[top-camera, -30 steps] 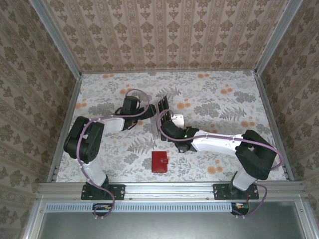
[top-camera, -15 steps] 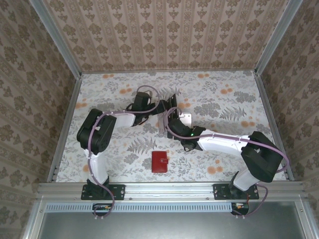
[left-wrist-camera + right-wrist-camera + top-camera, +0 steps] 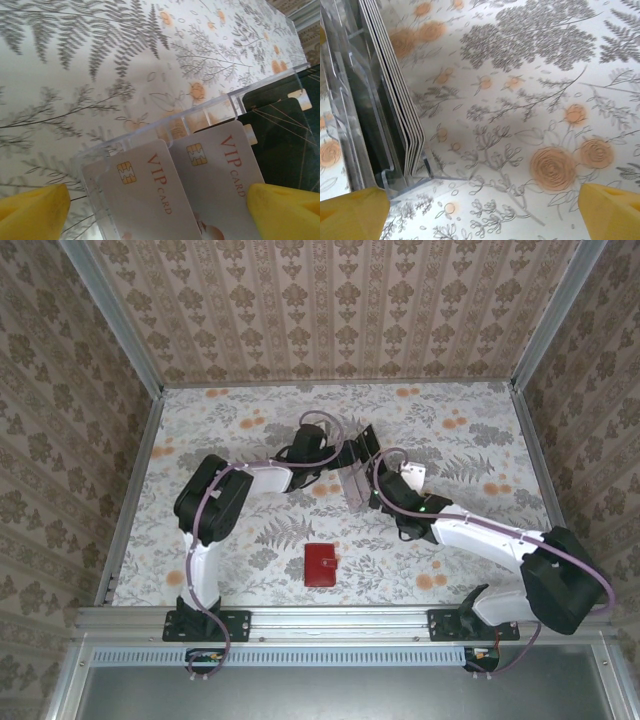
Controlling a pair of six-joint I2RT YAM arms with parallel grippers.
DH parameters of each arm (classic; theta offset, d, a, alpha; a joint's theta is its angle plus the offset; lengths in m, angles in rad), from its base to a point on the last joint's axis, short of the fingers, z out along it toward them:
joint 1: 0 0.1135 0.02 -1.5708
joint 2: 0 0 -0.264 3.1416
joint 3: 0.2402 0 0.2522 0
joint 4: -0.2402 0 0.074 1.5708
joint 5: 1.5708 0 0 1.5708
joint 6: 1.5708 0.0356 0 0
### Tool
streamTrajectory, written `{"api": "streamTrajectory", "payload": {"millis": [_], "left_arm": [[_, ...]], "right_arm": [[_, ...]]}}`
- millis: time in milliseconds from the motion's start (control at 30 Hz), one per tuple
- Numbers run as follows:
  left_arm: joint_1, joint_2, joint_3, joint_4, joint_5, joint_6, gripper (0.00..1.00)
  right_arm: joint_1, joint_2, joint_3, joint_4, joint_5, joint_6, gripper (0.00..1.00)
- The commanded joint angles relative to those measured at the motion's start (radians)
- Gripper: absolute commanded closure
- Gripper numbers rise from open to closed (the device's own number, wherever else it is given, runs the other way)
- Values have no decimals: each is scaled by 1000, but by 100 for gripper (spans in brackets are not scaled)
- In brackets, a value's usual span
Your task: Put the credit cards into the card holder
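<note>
1. Left gripper (image 3: pixel 160 214): jaws wide, nothing held. Its yellow fingertips (image 3: pixel 31 212) stand either side of the near part of a clear rack (image 3: pixel 150 132).
2. Between those fingertips, in the rack's near slots: two white cards (image 3: pixel 150 192), side by side, each marked VIP with a gold chip at the end away from the gripper.
3. Just beyond the right fingertip: dark cards (image 3: pixel 287 142) with thin gold lines, partly behind the right-hand white card.
4. Right gripper (image 3: pixel 481 212): jaws wide, empty. Bare flowered table (image 3: pixel 530 100) lies between its fingertips (image 3: pixel 612 210).
5. The rack sits just ahead of the right gripper's left fingertip, seen end-on. A card stack (image 3: pixel 395 100) stands on edge in it, pale edges showing.
6. Top view: both grippers close in on the rack from opposite sides, near each other. Cannot tell whether either touches it.
7. Wallet (image 3: pixel 321 565): red, closed, flat on the table. It lies well apart from both grippers, back toward the bases, between the two arms.
</note>
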Motion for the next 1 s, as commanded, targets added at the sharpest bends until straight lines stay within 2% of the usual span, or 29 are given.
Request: {"api": "streamTrajectory", "payload": {"millis": [0, 300, 533, 967], "left_arm": [[-22, 37, 52, 10, 9, -19, 0], [-49, 101, 148, -21, 10, -16, 0], [-55, 102, 160, -25, 14, -12, 0], [-27, -7, 68, 20, 32, -3, 0]], "right_arm": [[-22, -37, -20, -31, 1, -10, 2], [-34, -9, -26, -16, -33, -15, 2], [-47, -5, -40, -9, -56, -21, 1], [-62, -206, -17, -76, -220, -100, 0]]}}
